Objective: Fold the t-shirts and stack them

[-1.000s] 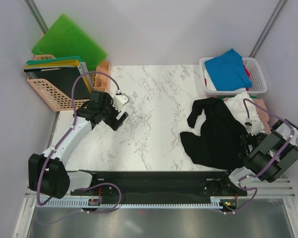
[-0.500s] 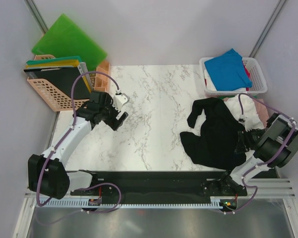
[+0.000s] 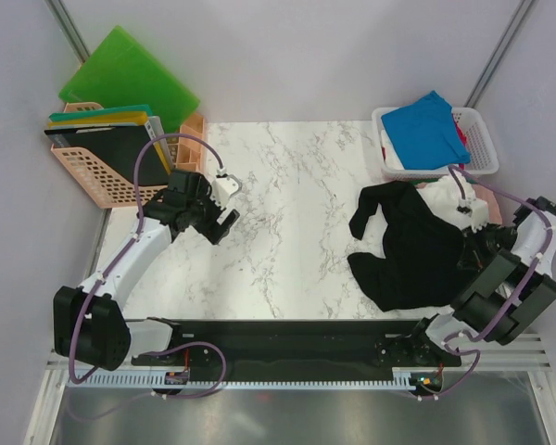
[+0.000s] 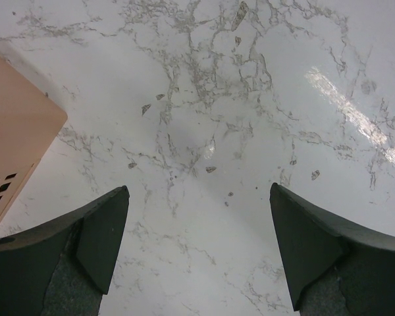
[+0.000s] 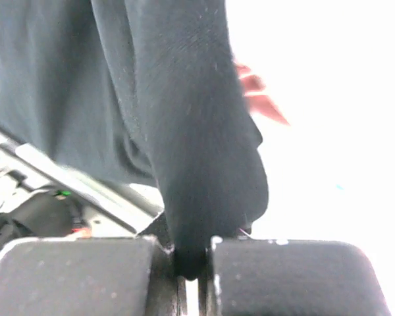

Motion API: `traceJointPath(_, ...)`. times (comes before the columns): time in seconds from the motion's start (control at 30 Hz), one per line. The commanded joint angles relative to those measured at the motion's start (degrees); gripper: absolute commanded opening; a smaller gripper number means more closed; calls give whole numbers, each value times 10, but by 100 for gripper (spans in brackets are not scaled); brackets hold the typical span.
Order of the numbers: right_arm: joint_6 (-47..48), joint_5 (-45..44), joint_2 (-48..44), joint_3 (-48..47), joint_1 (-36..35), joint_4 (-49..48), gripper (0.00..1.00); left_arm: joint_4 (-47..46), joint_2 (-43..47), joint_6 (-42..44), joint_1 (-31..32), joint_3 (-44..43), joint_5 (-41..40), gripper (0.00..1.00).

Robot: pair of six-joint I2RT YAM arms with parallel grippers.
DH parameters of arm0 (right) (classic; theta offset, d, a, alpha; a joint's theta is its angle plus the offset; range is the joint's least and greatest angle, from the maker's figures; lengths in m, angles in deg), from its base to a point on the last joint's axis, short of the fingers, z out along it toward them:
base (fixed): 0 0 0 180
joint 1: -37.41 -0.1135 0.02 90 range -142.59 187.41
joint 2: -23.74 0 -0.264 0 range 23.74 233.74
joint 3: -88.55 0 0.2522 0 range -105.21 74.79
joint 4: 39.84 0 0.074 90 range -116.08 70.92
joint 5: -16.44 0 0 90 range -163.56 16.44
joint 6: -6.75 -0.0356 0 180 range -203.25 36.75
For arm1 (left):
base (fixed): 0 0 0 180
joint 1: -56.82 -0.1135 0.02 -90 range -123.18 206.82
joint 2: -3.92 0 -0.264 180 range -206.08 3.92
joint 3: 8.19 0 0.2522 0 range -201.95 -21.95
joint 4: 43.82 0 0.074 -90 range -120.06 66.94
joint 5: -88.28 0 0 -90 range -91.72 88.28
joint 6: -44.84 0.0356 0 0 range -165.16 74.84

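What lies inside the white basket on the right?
In the basket, a bright blue t-shirt lies on top; red cloth and white cloth show beneath. Anything deeper is covered.

Peach crate (image 3: pixel 83 176) and white basket (image 3: pixel 487 139) flank the marble tabletop (image 3: pixel 287 213).

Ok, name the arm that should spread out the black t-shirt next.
Right, most likely. The right tool is shut on the black t-shirt. The left tool hangs open over the marble table beside the peach basket, away from it.
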Motion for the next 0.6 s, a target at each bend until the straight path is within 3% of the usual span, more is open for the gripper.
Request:
traceJointPath(0.0,29,60,-52,-78,-1,88,0,-6,2,8,-1,-16,17,94)
traceJointPath(0.13,10,90,-80,-118,-13,88,0,-6,16,11,-2,-6,12,94)
traceJointPath(0.27,-15,212,-83,-132,-16,88,0,-10,23,9,-2,6,15,94)
traceJointPath(0.37,-64,259,-90,-153,-66,78,0,-12,12,5,-2,3,19,94)
traceJointPath(0.47,-199,294,-99,-208,-145,-11,0,-10,0,1,-2,-9,23,94)
traceJointPath(0.53,-359,283,-121,-238,-190,-101,0,-8,-4,-1,-2,-14,26,94)
traceJointPath(0.57,-420,269,-128,-245,-205,-203,0,-7,-5,-4,-2,-14,28,94)
